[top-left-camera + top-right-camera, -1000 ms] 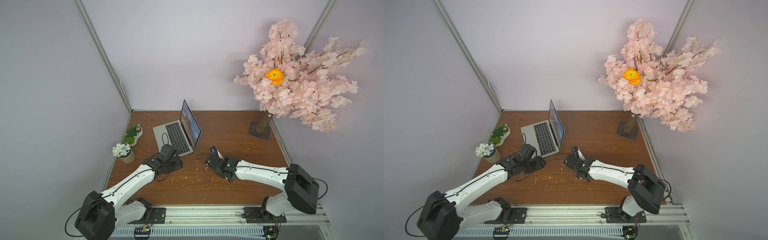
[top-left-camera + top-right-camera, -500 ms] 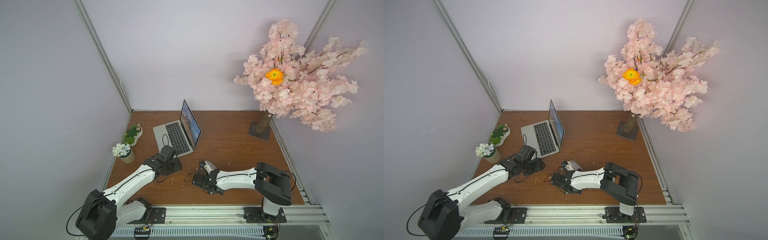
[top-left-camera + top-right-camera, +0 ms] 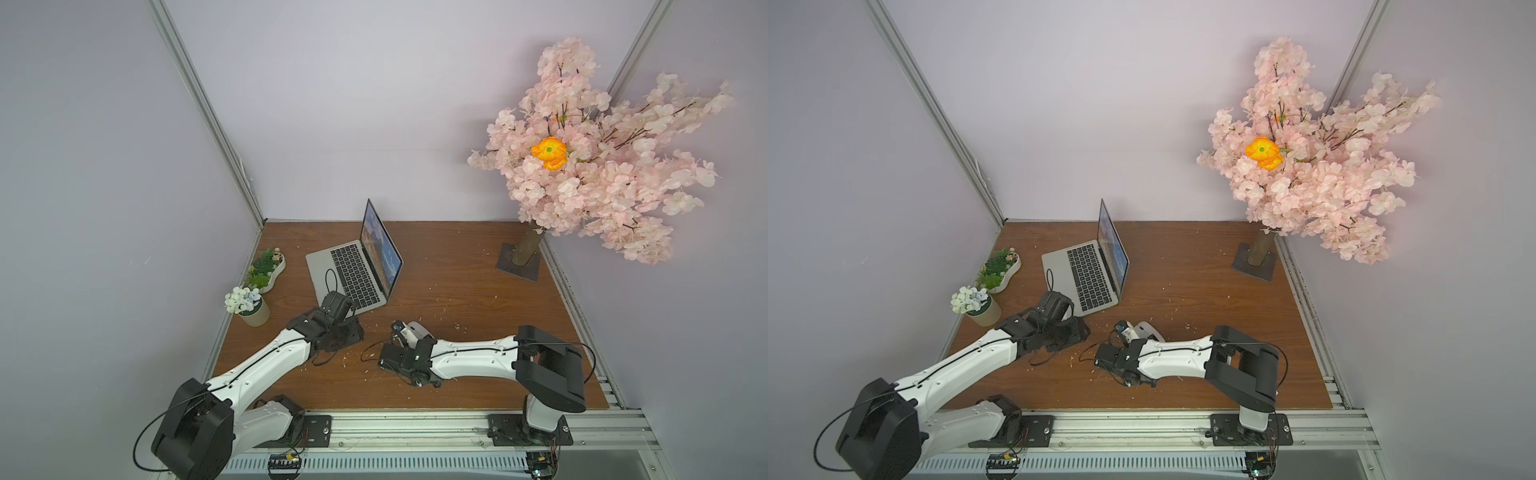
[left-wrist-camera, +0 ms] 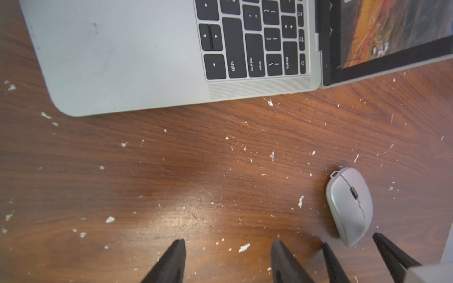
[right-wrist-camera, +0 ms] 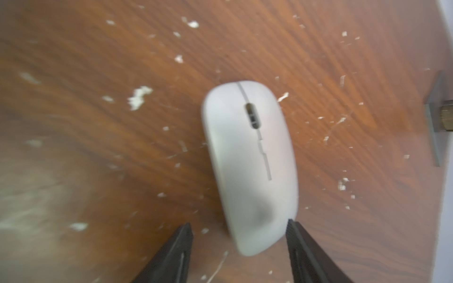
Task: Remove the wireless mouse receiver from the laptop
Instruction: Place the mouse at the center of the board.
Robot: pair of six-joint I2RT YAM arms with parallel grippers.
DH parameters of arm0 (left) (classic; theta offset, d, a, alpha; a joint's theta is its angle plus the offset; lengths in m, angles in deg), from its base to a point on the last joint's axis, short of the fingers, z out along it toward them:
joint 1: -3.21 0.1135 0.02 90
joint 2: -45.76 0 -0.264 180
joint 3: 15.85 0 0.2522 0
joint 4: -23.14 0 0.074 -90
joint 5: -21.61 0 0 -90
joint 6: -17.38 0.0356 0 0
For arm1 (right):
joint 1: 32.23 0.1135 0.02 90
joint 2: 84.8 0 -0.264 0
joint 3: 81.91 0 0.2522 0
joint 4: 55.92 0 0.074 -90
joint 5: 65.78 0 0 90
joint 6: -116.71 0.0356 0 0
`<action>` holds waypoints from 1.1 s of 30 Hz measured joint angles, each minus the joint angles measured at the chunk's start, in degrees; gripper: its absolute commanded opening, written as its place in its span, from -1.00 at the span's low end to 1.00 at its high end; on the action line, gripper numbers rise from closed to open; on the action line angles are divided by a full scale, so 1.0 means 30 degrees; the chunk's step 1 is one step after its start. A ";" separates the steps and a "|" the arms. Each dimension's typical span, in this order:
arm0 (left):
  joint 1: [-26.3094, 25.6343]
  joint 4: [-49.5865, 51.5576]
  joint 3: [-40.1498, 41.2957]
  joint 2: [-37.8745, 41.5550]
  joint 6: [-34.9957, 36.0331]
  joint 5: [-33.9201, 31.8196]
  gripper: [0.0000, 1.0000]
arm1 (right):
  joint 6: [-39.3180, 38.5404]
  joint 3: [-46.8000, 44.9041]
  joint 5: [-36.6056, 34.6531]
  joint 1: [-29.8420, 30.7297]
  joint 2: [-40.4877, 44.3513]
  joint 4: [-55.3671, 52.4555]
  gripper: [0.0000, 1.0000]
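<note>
Matt metal laptop (image 4: 110, 56); scratched wood table (image 4: 171, 159); smooth mouse (image 4: 348, 203).

Brown wood-grain tabletop (image 3: 449, 291), scuffed, with white flecks (image 4: 244, 247) scattered across it. Open silver-grey laptop (image 3: 355, 276) sits far, left of centre, base flat, turned at an angle, screen facing left. Silver-white mouse (image 3: 417, 329) lies flat near centre, to the near right of the laptop and apart from it. Along the left edge: white curvy succulent planter (image 3: 266, 270), then just nearer a round pot of white flowers (image 3: 249, 307). Far right corner: pink blossom tree (image 3: 527, 247) standing on a square metal base plate (image 3: 507, 266).
</note>
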 measured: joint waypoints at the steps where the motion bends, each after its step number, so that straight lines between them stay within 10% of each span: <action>1: 0.0000 0.0000 0.0000 -0.0007 0.0022 0.0000 0.18 | -0.0131 -0.0036 0.0393 0.0000 0.0189 0.0226 0.39; 16: 0.0153 0.0022 0.0146 -0.0036 0.0758 -0.0393 0.20 | 0.0503 -0.8867 0.7541 -0.6003 1.1147 0.8488 0.55; 33: 0.0670 -0.0605 0.0488 -0.0138 0.2361 -0.0627 0.20 | -0.0670 -1.0018 1.6393 -0.9894 0.7227 1.3959 0.41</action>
